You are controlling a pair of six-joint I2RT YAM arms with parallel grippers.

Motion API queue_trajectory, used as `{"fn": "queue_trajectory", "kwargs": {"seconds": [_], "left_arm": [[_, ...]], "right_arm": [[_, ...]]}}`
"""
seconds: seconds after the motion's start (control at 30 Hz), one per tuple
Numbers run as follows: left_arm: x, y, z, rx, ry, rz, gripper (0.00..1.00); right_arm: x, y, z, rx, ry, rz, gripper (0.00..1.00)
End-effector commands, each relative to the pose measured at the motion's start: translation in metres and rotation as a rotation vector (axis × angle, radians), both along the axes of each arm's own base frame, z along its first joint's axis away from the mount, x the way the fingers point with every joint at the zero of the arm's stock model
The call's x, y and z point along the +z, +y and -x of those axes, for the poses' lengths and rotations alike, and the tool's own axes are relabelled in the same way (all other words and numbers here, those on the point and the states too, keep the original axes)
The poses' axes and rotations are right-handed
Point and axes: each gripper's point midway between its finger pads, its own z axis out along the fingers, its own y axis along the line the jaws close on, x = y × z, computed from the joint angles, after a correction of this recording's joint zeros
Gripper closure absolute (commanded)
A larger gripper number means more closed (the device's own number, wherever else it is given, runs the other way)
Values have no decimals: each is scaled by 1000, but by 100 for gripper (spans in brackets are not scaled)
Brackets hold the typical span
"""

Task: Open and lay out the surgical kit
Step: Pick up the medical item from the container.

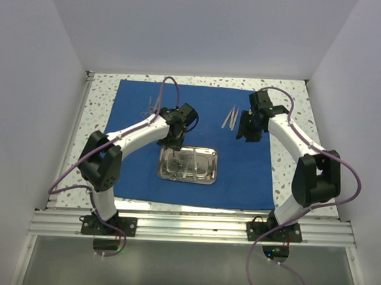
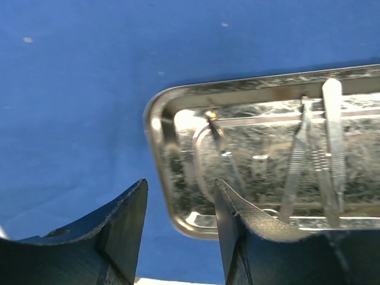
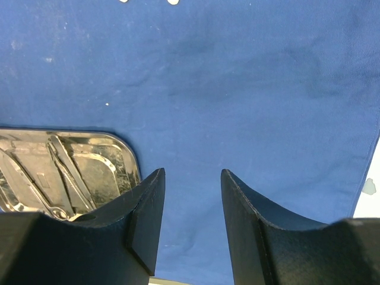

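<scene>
Top external view is showing the royal-blue cloth wrap (image 1: 252, 176) lying opened out as a flat sheet on the speckled table (image 1: 99, 108), with the shiny steel tray (image 1: 205, 162) sitting on its near middle part. Thin metal instruments (image 1: 184, 165) are lying inside the tray, three slim pointed instruments are resting on the cloth toward the far right, and another small instrument (image 1: 152, 105) is lying near the far left. The left gripper (image 1: 172, 142) is hanging over the tray's far left end, its jaws standing apart and holding nothing; whether a finger is touching the rim is unclear. The right gripper (image 1: 248, 133) is hovering over the cloth just beside the three slim instruments, jaws likewise spread and empty.
</scene>
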Motion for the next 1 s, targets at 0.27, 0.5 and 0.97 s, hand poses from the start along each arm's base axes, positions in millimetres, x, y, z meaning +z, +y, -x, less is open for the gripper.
{"fn": "queue_trajectory", "kwargs": {"seconds": [0.27, 0.5, 0.97], "left_arm": [[-4, -56, -33, 96, -112, 278, 48], [-24, -48, -35, 168, -114, 241, 55], [-55, -28, -31, 240, -94, 215, 57]], "right_arm": [[-3, 3, 0, 30, 12, -3, 54], [-8, 0, 3, 29, 25, 14, 54], [-15, -2, 2, 31, 51, 30, 54]]}}
